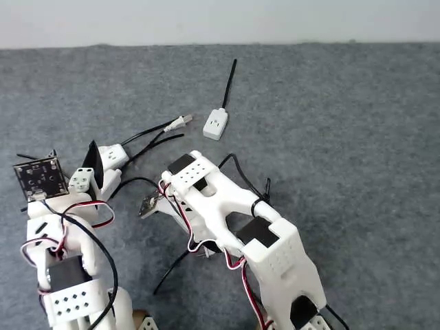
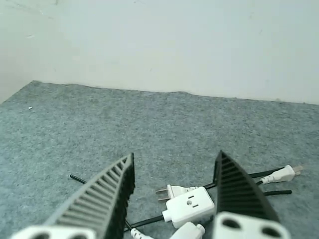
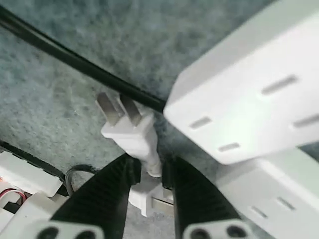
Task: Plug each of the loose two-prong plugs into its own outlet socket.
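Two sockets show in the high view; the near socket (image 1: 114, 157) lies on the carpet (image 1: 344, 137) just ahead of the left gripper (image 1: 98, 163), and the far socket (image 1: 215, 124) lies well beyond it, face up, cord trailing away; a loose plug (image 1: 180, 123) rests between the two, nearer the far one, in neither; the right arm (image 1: 206, 185) bends down to the carpet on the other side of the near socket from the left gripper.

In the left wrist view the left gripper (image 2: 174, 157) stands with its fingers wide apart and nothing held; the near socket (image 2: 189, 204) shows in the gap, a second plug (image 2: 172, 191) touching its side with blades bare; the loose plug (image 2: 281, 174) lies off beyond the near socket; I judge that the fingers hang well above the socket and do not brace it against a push.

In the right wrist view the right gripper (image 3: 149, 160) is clamped on a held plug (image 3: 130, 132), gripped behind the blades, which leaves them free to enter; they stand just beside a slotted white block (image 3: 239, 94), in none of its slots; I take the block for a socket, but cannot tell whether it is the near socket; no plug looks seated yet.
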{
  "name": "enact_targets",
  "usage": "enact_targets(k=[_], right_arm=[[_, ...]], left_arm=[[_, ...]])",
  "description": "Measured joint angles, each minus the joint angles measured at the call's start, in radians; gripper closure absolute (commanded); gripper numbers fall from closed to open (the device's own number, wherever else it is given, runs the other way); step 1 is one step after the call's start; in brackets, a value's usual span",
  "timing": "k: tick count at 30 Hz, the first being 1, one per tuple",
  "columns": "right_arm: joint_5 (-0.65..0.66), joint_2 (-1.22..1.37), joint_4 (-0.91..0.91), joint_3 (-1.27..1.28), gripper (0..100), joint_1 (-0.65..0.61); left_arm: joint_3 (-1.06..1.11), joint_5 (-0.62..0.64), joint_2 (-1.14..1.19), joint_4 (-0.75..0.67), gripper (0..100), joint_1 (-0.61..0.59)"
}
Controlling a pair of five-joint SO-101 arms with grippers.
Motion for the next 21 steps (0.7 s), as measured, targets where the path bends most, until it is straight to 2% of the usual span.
enact_targets(k=[10,21], right_arm=[[-0.003,-0.014,0.002,0.005,98.9,0.0],[-0.043,-0.295,0.072,0.021,98.9,-0.011]], left_arm=[[0.0,0.0,0.0,0.0,74,0.0],[0.0,0.0,0.0,0.0,74,0.0]])
